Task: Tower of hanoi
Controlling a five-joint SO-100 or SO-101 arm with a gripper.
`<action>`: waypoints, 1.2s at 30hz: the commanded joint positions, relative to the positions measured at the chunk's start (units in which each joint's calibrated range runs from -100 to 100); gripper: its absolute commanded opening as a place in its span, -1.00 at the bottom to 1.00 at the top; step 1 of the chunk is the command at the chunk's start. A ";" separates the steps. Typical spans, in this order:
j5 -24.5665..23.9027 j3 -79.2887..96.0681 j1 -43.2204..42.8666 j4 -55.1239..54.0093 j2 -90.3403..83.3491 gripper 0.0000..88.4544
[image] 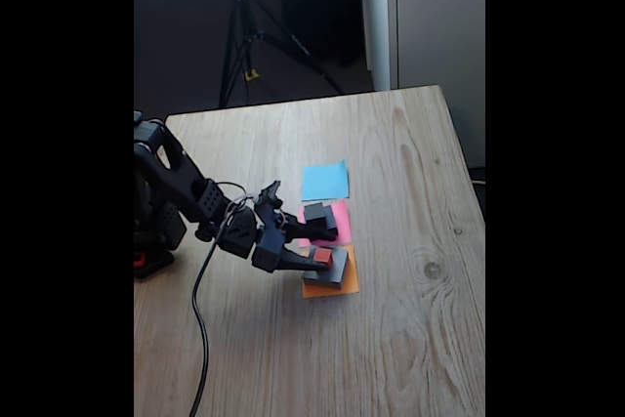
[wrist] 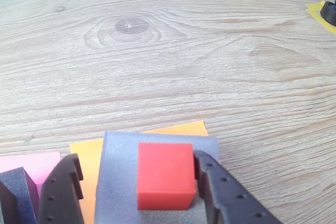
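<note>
Your red cube (wrist: pixel 164 176) sits on the wide grey block (wrist: pixel 121 177) atop the orange paper square (wrist: pixel 89 153). Your hand (wrist: pixel 137 192) straddles the cube: right finger touching, left finger apart, so it stands released on the grey block.

We see a red cube (wrist: pixel 164 176) on a grey block (wrist: pixel 119 182), which lies on an orange paper (wrist: pixel 89 156). Left of it in the wrist view, a pink paper (wrist: pixel 31 161) carries a dark grey block (wrist: pixel 18 187). The far paper (image: pixel 324 181) is blue. The gripper (wrist: pixel 139 187) is black, the table (wrist: pixel 168 61) pale wood grain.
</note>
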 commanded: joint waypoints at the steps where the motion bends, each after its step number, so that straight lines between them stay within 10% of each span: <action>1: 0.69 -0.96 -0.63 -0.99 -0.89 -0.53; 36: 0.69 1.32 -1.13 -0.59 -1.42 -0.93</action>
